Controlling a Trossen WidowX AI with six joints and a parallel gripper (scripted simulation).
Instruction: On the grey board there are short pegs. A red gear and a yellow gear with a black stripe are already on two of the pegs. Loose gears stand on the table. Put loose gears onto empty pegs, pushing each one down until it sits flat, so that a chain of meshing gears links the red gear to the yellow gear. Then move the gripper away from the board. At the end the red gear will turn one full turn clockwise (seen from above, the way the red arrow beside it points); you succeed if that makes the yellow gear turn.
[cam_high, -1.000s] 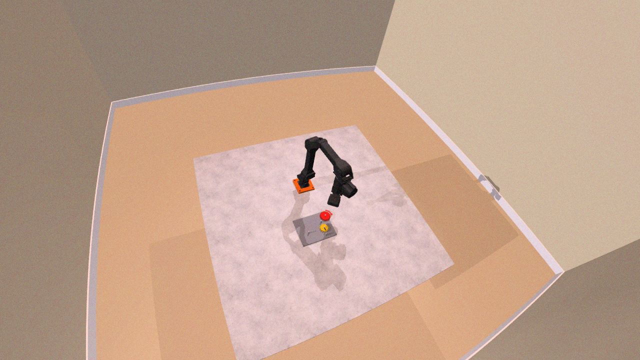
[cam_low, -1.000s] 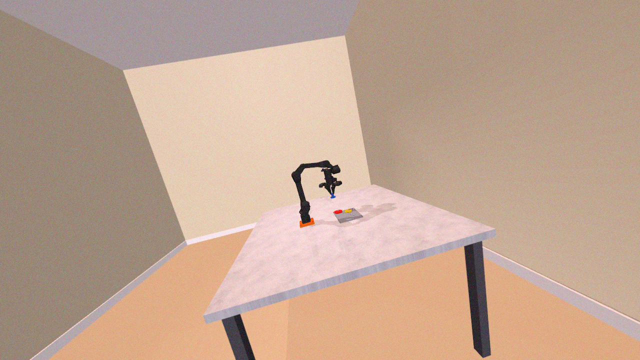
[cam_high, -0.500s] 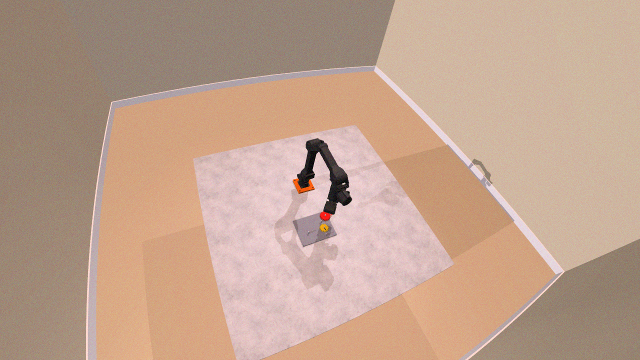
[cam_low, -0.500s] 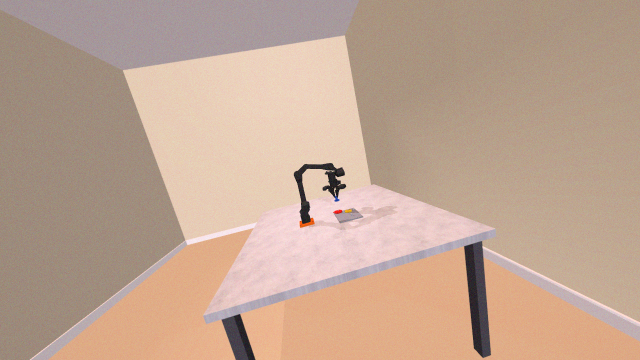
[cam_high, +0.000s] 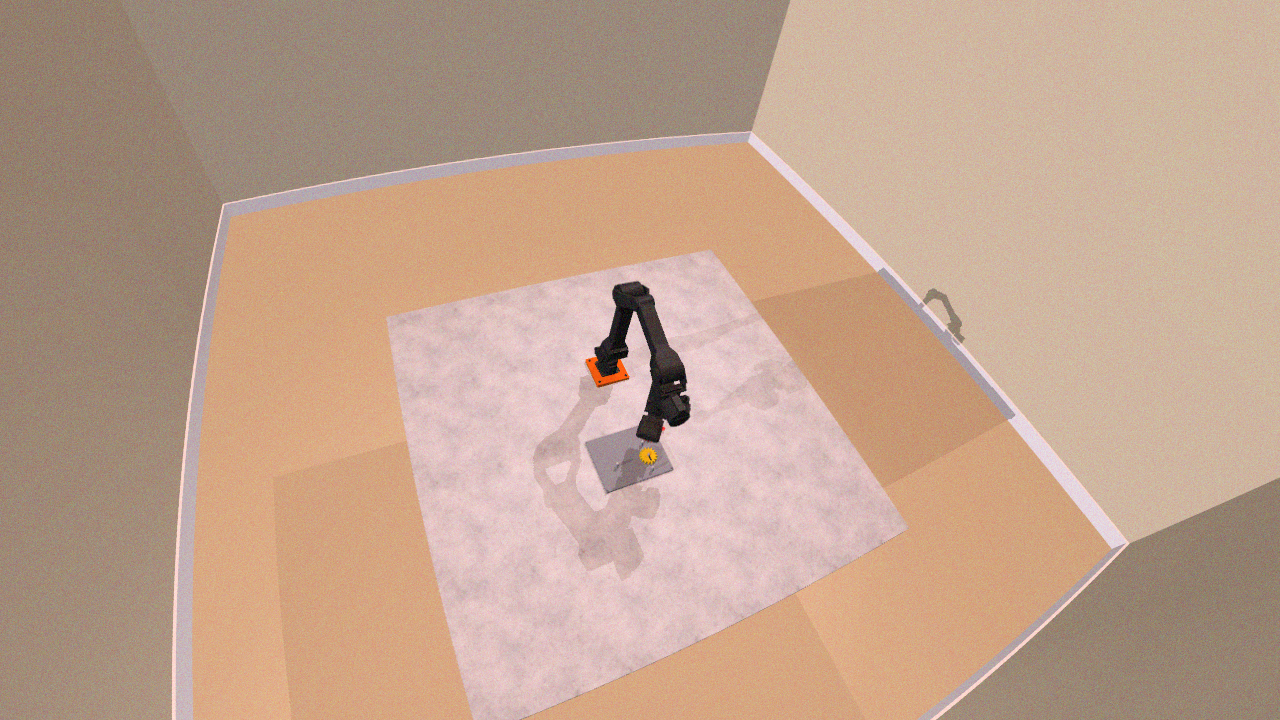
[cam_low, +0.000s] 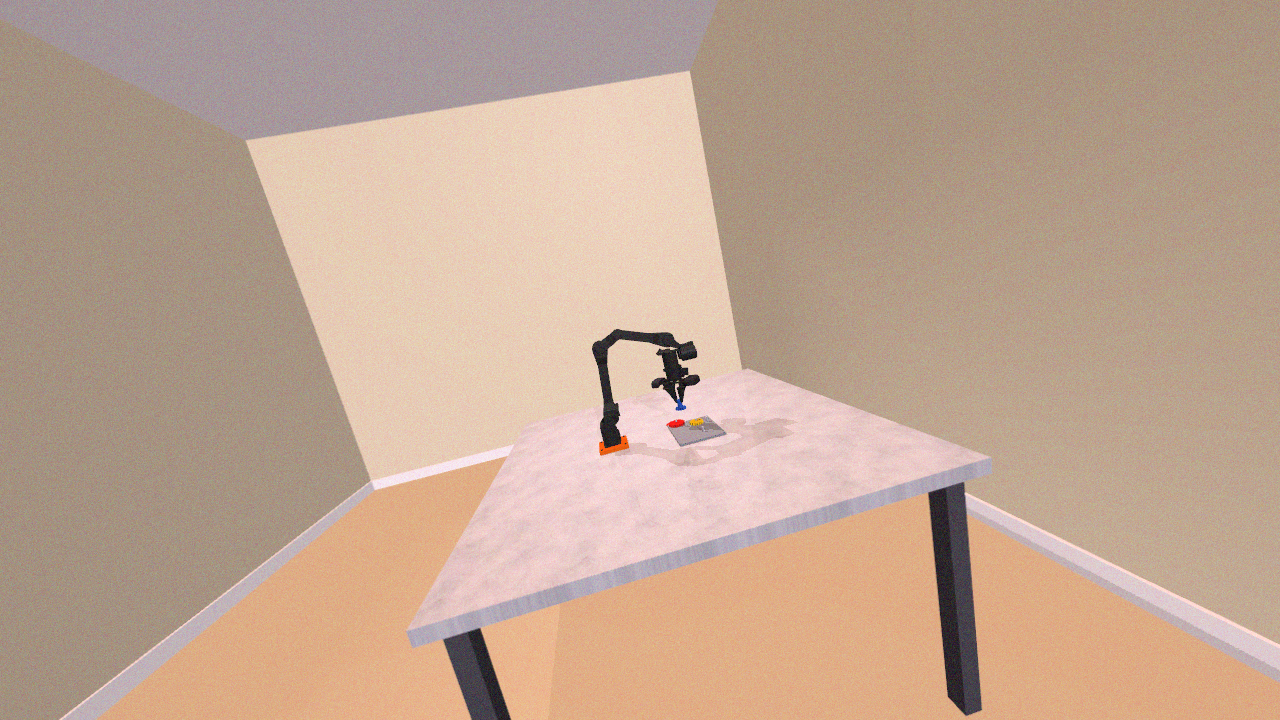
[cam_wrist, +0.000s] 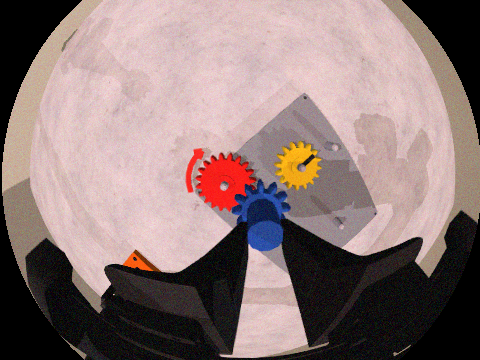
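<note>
Beige walls stand around a pale, mottled counter. Blue gear is in the air above it, upright on its axis as far as I see, with its round knob held between the fingers. These are only a little open, closed onto the knob. It looks light and stiff, perhaps slippery on the smooth knob; the knob is the right place to hold, leaving teeth free. Beyond it sit the red gear and the yellow gear, apart on the grey board. Two other pegs are bare; whether one hides under the blue gear, I cannot tell. By the left finger shows the orange base.
</note>
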